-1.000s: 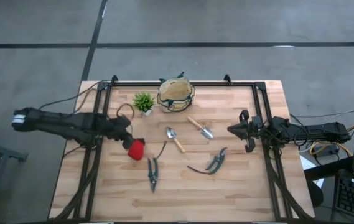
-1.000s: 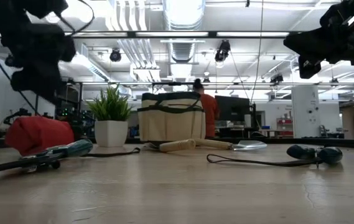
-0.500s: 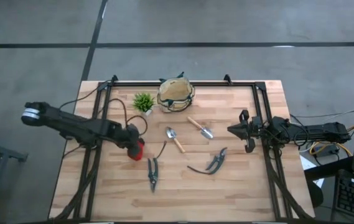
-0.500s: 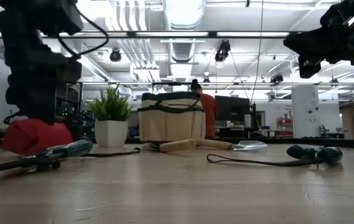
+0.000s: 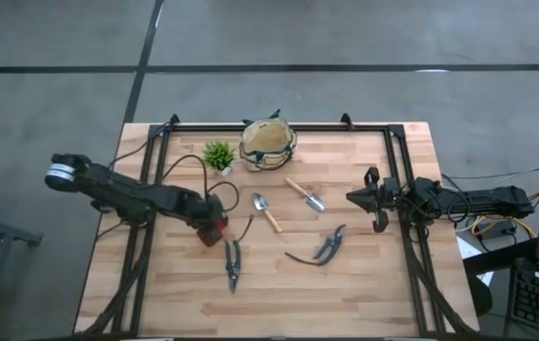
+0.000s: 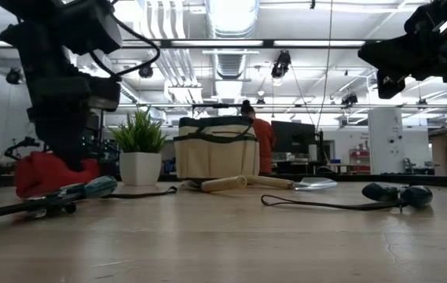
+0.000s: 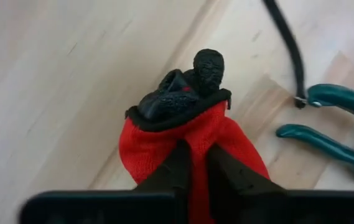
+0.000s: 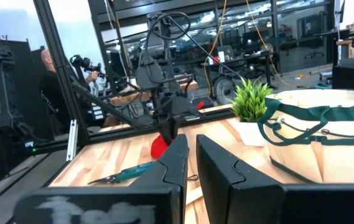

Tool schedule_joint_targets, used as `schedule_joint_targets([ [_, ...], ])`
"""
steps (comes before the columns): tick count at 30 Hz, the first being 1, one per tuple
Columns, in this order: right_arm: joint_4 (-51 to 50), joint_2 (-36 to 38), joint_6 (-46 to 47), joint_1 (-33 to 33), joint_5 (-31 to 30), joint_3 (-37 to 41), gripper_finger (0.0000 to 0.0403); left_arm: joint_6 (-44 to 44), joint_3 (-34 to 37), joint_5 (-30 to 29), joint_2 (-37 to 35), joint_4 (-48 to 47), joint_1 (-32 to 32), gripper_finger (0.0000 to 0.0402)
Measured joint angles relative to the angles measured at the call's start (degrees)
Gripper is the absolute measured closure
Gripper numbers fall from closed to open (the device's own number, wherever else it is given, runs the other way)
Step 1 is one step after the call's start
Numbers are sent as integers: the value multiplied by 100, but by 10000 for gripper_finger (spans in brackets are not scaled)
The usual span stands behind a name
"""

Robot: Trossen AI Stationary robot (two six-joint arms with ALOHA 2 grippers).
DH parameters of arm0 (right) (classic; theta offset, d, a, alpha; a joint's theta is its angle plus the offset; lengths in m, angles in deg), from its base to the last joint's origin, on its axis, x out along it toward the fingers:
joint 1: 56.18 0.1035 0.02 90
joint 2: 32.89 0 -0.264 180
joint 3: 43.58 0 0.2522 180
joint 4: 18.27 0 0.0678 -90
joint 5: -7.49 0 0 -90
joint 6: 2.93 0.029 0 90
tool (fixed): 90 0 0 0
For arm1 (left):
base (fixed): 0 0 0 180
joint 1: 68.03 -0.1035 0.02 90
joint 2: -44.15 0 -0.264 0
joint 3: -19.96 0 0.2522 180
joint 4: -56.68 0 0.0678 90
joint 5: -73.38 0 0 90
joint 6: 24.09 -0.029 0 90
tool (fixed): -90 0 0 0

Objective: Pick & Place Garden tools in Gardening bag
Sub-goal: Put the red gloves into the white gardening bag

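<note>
From above, the left gripper point(image 5: 210, 225) sits on the red glove point(image 5: 214, 232), at 7 o'clock from the bag point(image 5: 267, 144). The right gripper point(image 5: 356, 198) waits at the table's point(image 5: 364, 284) 3 o'clock edge. At table height, the glove point(image 6: 38, 174) lies beside shears point(image 6: 66, 194). The left wrist camera shows fingers point(image 7: 178, 163) pinched together on the glove point(image 7: 226, 137). The right wrist camera shows fingers point(image 8: 217, 168) slightly apart, empty.

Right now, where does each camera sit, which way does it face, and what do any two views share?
High: overhead, straight down on table; both arms, left gripper on red item.
Low: table height, level toward room; bag, plant, left arm.
Left wrist: looks down past its fingers pinching red item.
Right wrist: across table past right gripper to bag and plant.
Shared: all four show the red item.
</note>
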Motion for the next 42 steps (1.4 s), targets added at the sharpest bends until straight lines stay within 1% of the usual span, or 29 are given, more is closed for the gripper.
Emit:
schedule_joint_targets([
  [2,0,0,0,-1,0,0,374,-144,-127,22,-41,-13,5,378],
  [5,0,0,0,-1,0,0,374,-385,-422,-110,-160,26,18,376],
  [9,0,0,-5,-2,-1,0,374,-788,-870,-564,-218,11,18,375],
  [11,0,0,-38,-2,-2,0,374,-1092,-1129,-1036,-220,16,10,375],
  [15,3,0,-42,0,-2,0,374,-1863,-1690,-2300,-184,81,6,374],
  [19,6,3,-63,-1,-10,0,374,-2886,-2162,-3469,-177,485,-52,373],
  [21,7,4,-63,-2,-40,0,374,-3333,-2324,-3889,-177,874,-157,373],
  [23,7,4,-63,-2,-125,0,374,-3738,-2419,-4131,-177,1345,-335,373],
  [26,7,2,-63,-2,-155,0,374,-4167,-2446,-4106,-160,2123,-697,372],
  [28,4,2,-59,-2,-153,0,374,-4245,-2446,-3995,-111,2440,-967,372],
  [35,0,0,-56,0,-151,0,374,-4472,-2444,-3919,338,3117,-1786,372],
  [40,-1,0,-39,-2,-150,0,374,-4773,-2439,-3624,841,3587,-2107,371],
  [42,-3,0,-39,-2,-150,0,374,-4977,-2439,-3621,1038,3775,-2208,371],
])
